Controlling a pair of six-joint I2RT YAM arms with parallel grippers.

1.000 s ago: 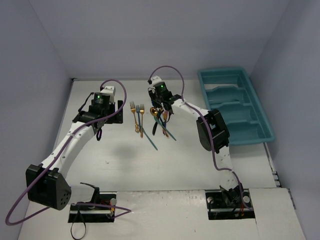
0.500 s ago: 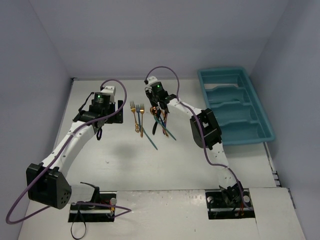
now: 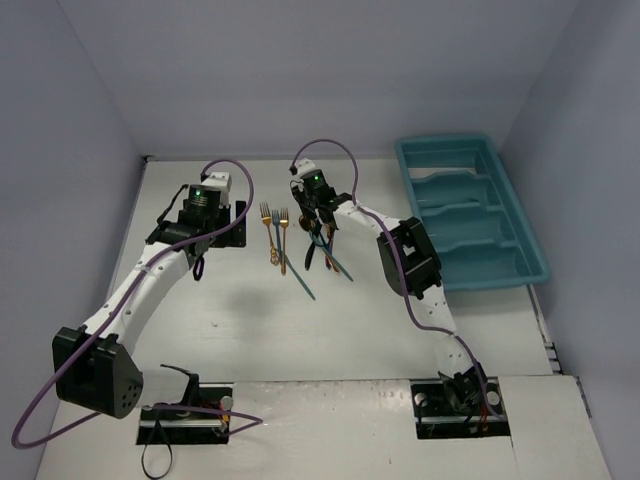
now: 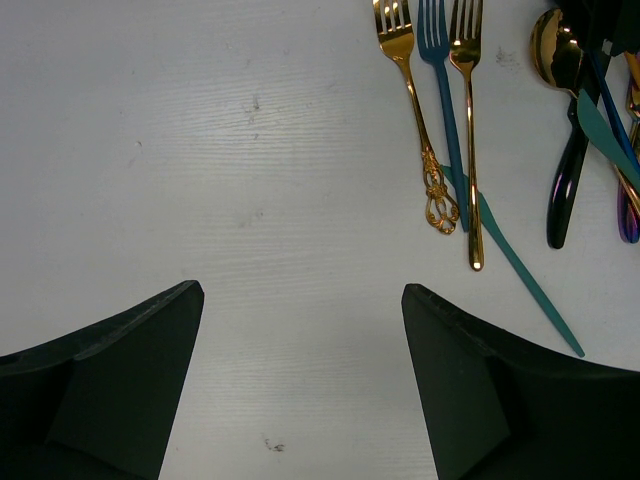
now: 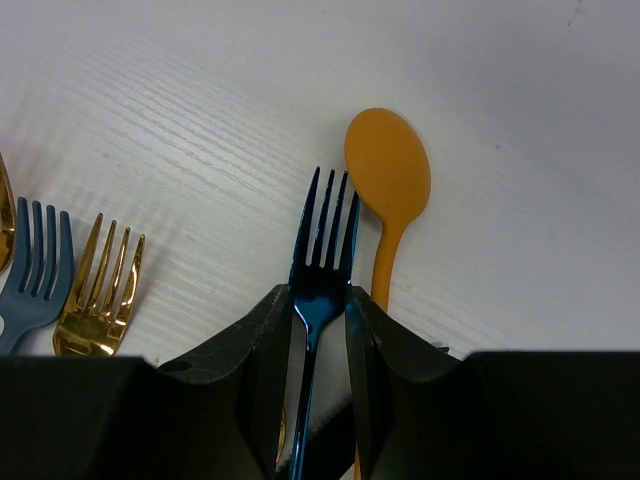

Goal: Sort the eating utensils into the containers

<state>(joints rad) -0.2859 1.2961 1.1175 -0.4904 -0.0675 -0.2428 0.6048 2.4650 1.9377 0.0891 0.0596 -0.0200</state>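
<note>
Dark-blue fork (image 5: 324,235) lies with its neck between my part-open right fingers (image 5: 260,350), tines projecting ahead, I judge for lifting clear; orange spoon (image 5: 388,180) lies just right of them. Tray (image 3: 495,280) stands well off. Left fingers (image 4: 120,380) gape wide, holding nothing.

Tray (image 3: 498,262) sits far-right on tabletop (image 3: 250,320), well apart from utensil pile (image 3: 322,245) at mid-tabletop. 3 forks (image 3: 274,216) lie side by side left of pile, tines twd far wall, w/ knife (image 4: 520,270) crossing two of their handles diagonally; left fingers (image 4: 110,370) are further left. 4th fork (image 5: 322,250) sits btwn right fingers (image 5: 260,340) over the pile, spoon (image 5: 388,175) just beside it.
</note>
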